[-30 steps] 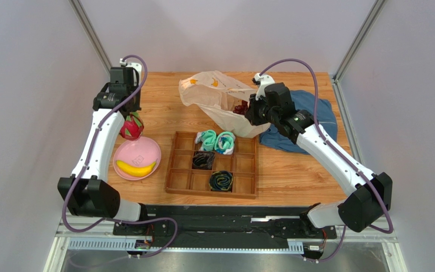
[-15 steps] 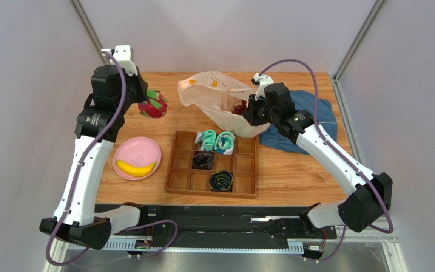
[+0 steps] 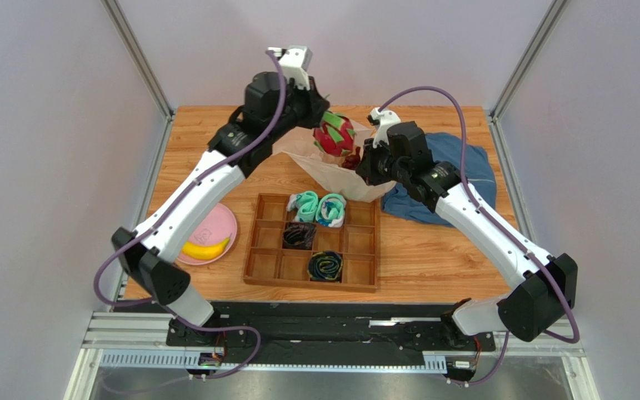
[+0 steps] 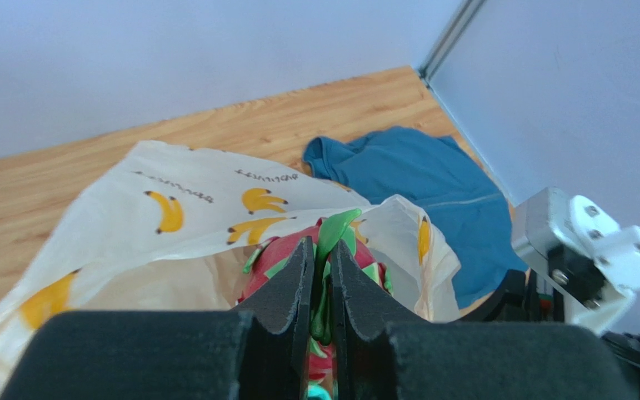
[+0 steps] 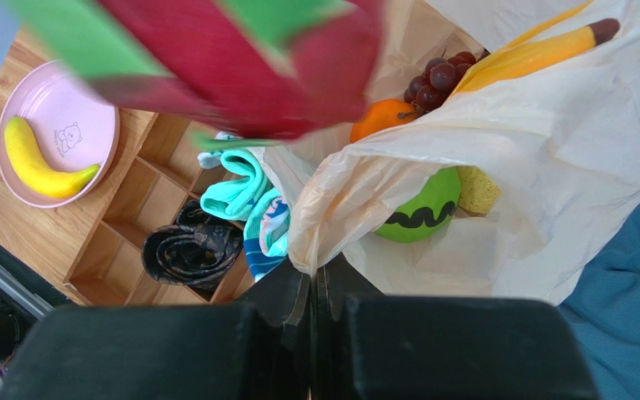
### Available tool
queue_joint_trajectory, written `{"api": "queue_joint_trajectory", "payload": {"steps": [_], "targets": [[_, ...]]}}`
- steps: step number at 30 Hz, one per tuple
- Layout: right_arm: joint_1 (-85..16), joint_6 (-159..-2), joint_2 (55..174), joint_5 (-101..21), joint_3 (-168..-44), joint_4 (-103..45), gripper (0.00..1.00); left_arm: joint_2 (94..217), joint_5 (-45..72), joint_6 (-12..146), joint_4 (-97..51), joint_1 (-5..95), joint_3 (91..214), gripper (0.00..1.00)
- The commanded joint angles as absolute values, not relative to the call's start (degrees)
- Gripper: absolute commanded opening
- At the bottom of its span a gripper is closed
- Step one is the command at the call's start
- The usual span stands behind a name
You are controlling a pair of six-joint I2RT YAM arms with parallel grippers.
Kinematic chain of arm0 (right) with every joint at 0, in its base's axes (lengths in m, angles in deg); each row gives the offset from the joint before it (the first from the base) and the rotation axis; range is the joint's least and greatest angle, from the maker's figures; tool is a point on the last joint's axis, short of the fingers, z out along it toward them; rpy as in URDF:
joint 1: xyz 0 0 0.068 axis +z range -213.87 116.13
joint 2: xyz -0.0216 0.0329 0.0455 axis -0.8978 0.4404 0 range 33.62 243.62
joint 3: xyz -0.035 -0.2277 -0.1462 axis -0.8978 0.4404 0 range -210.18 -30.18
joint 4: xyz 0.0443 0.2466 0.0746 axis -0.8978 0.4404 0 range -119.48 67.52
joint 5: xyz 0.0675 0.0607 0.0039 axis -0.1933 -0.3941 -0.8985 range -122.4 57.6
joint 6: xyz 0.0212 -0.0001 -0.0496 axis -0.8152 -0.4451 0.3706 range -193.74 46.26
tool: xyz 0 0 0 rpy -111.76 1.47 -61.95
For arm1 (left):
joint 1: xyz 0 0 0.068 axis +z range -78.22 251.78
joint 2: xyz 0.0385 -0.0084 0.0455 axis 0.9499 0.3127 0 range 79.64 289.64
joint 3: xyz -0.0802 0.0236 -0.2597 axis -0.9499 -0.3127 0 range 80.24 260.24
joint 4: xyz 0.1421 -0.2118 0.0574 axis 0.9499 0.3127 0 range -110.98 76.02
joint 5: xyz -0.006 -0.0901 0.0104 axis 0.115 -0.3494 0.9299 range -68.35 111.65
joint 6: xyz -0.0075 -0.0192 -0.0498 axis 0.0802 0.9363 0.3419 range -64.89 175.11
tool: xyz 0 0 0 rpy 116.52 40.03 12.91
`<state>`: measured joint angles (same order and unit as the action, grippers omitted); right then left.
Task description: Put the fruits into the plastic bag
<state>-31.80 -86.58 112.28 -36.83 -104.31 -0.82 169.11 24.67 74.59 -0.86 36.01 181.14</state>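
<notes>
My left gripper (image 3: 319,123) (image 4: 322,268) is shut on a green leaf of the red-pink dragon fruit (image 3: 334,135) (image 4: 285,255) (image 5: 240,75), which hangs over the open mouth of the plastic bag (image 3: 355,188) (image 4: 131,233) (image 5: 540,158). My right gripper (image 3: 367,167) (image 5: 313,277) is shut on the bag's near rim, holding it up. Inside the bag lie dark grapes (image 5: 437,73), an orange (image 5: 380,118), a green striped melon (image 5: 419,210) and a lemon. A banana (image 3: 205,248) (image 5: 39,163) lies on the pink plate (image 3: 225,218) (image 5: 81,100).
A wooden divided tray (image 3: 358,250) sits in front of the bag, holding teal rolled socks (image 3: 318,207) and dark ones (image 3: 326,265). A blue garment (image 3: 467,167) (image 4: 407,175) lies right of the bag, under my right arm. Grey walls close in both sides.
My left arm has swung from the left side of the table, lifting the dragon fruit right to above the bag's mouth. The right gripper has kept its hold on the bag.
</notes>
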Motion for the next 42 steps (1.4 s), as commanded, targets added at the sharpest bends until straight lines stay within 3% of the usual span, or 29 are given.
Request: {"api": "queue_joint_trajectory", "payload": {"steps": [1,19,38,39,42], "targets": [[-31.5,-86.4,109.6,-35.7,-105.9,-2.1,0.05,172.9,22.4,76.6,-8.5,34.9,188.3,0.00],[-31.5,-86.6,108.9,-35.7,-104.9,-2.7,0.04,176.8,20.7,77.2,-8.2,32.0,180.8,0.00],[-31.5,-86.4,108.9,-35.1,-105.2,-2.1,0.04,188.1,17.3,77.9,-4.8,30.2,187.0,0.00],[-31.5,-86.3,108.9,-35.1,-105.2,-2.1,0.04,188.1,17.1,77.9,-4.5,30.2,187.0,0.03],[-31.5,-86.4,109.2,-35.3,-105.2,-2.2,0.04,187.9,17.3,78.0,-4.0,30.2,186.8,0.25]]}}
